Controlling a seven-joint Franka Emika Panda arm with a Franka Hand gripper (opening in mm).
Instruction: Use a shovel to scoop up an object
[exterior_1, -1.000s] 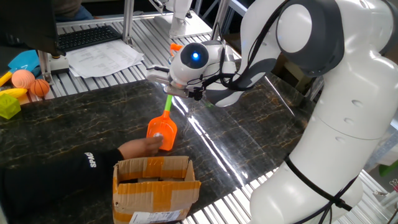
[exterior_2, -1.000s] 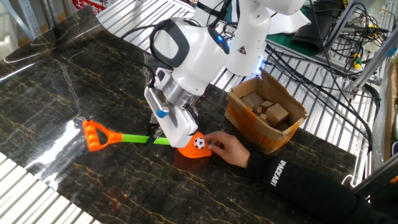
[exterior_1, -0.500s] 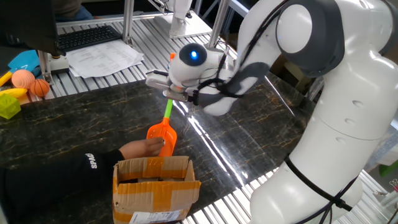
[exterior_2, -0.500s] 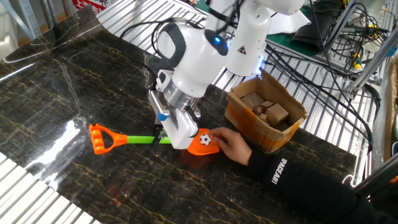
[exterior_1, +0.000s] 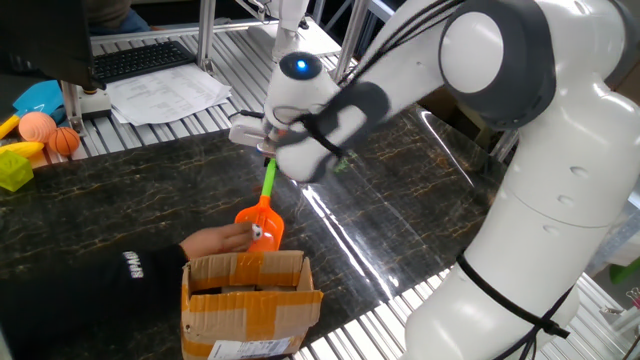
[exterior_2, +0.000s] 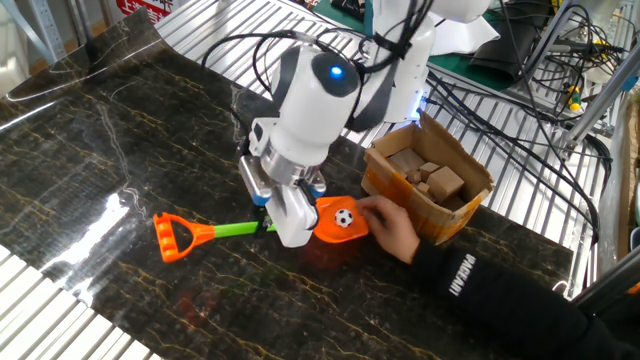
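Orange plastic forms the scoop blade of the small toy shovel (exterior_1: 261, 222) with its bright green shaft, which the white two-finger gripper (exterior_1: 268, 150) clamps from above in one fixed view; a person's hand (exterior_1: 215, 240) touches the blade beside a cardboard box (exterior_1: 250, 295).

In the other fixed view, the gripper (exterior_2: 283, 215) grips the green shaft near the blade, and the tiny white ball with black patches (exterior_2: 343, 216) sits on the shovel (exterior_2: 250, 227) blade, the hand (exterior_2: 395, 227) just beside it on the dark marble-patterned table (exterior_2: 120, 140).

Arm bent low over table, claw (exterior_2: 272, 216) clamped, pointing down.
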